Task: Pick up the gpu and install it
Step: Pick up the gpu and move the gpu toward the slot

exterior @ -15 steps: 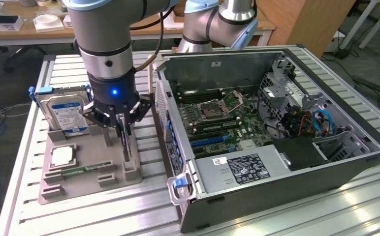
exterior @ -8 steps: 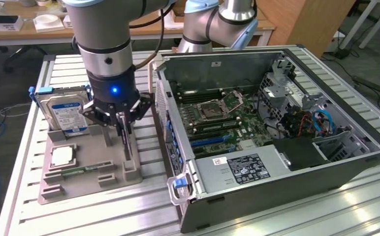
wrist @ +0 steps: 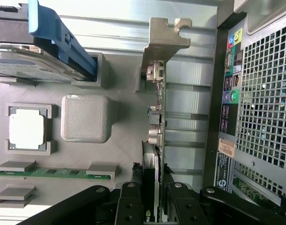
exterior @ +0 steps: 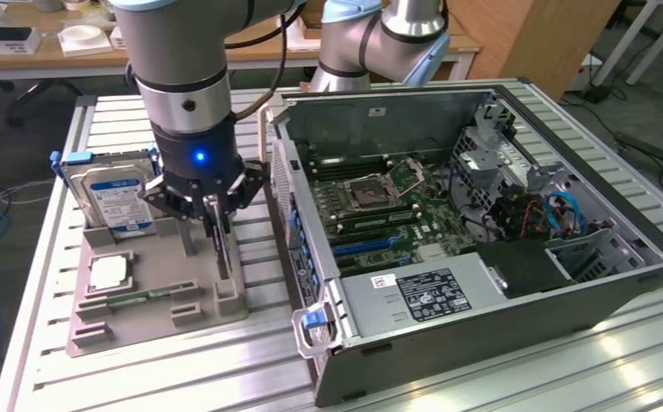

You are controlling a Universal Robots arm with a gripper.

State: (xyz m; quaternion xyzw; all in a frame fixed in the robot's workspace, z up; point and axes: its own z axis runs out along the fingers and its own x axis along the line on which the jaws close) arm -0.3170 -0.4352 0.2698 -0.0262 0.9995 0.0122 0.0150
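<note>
The tool point(exterior: 218, 233) hangs over the grey tray point(exterior: 154, 324) on the table point(exterior: 183, 373). It is clenched on the gpu point(wrist: 160, 117), with one finger point(wrist: 130, 206) on each side of the black cooler. The gpu hangs in the grip above the side of the tray nearest the open case point(exterior: 458, 343), and its silver bracket point(wrist: 164, 40) points away from the tool. In the same tray I see a hard drive point(exterior: 114, 197), a processor point(wrist: 26, 131) and a memory stick point(wrist: 54, 172).

a slatted aluminium table point(exterior: 194, 373) carries a grey parts holder point(exterior: 154, 262) beside an open computer case point(exterior: 503, 335)
</note>
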